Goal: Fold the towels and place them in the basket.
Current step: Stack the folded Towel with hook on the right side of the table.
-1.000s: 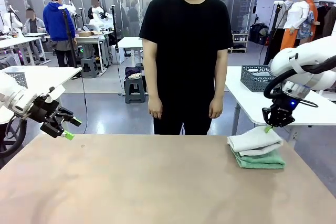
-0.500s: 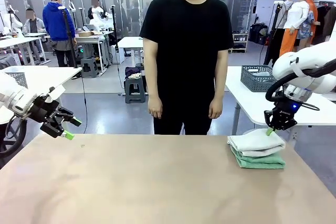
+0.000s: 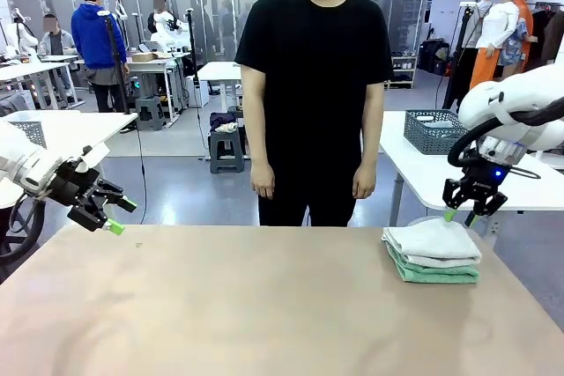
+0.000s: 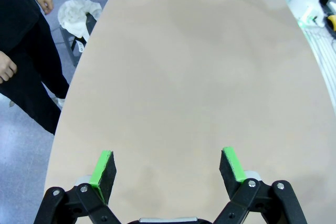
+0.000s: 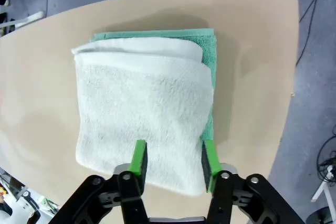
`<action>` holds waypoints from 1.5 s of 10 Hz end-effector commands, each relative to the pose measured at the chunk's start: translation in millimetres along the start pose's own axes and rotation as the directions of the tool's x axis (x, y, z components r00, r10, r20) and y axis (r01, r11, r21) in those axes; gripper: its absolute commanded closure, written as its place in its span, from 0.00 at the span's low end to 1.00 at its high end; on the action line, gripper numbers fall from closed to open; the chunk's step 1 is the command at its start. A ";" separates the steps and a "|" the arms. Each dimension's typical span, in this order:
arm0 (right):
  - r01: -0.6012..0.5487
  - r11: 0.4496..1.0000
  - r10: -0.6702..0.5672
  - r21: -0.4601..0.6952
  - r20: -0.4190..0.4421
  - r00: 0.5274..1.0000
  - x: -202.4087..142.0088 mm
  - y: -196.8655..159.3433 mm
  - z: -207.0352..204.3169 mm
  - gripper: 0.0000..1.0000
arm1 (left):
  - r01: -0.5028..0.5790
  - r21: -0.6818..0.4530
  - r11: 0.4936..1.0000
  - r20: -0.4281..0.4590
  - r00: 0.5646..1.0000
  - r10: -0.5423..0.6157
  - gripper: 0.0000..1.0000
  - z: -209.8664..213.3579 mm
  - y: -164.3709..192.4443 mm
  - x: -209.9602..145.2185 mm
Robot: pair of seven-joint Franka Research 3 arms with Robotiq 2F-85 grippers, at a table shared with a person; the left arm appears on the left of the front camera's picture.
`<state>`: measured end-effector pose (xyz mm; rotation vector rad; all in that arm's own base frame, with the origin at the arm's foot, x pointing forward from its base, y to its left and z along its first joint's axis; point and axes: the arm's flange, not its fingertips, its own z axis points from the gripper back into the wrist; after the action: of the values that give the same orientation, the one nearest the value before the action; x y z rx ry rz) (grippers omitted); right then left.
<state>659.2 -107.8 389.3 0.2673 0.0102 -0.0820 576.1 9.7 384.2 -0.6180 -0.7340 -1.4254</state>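
Note:
Two folded towels lie stacked at the table's far right, the cream-white towel on top of the mint green towel. My right gripper hovers just above the stack's far edge, open, nothing between its fingers. In the right wrist view the white towel lies below the open right gripper, with the green towel showing along two edges. My left gripper is open over the table's left edge. The left gripper faces bare tabletop. The dark grey basket stands on a white table behind the right arm.
A person in black stands at the table's far side, hands hanging down. The tan table is bare across its middle and left. A white side table stands beyond the left arm.
My right gripper has opened and let go of the white towel's far edge, which has settled flat on the green one. The gripper has shifted slightly sideways. The left arm has not moved.

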 end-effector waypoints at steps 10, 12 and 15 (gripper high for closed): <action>-0.002 0.988 0.048 -0.151 0.302 0.952 -249.4 171.9 259.3 0.00 | 0.002 0.002 1.000 0.001 1.000 -0.002 0.13 1.0 0.1 1.0; -0.020 0.985 0.073 -0.170 0.313 0.947 -256.6 177.9 261.6 0.00 | 0.002 0.002 1.000 0.001 1.000 -0.002 0.13 1.0 0.1 1.0; -0.034 0.990 0.072 -0.137 0.283 0.956 -252.4 175.0 278.7 0.00 | 0.002 0.002 1.000 0.001 1.000 -0.002 0.13 1.0 0.1 1.0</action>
<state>420.0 7.8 705.7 0.1182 -0.2896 -0.0644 576.0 9.7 384.4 -0.6179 -0.7342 -1.4256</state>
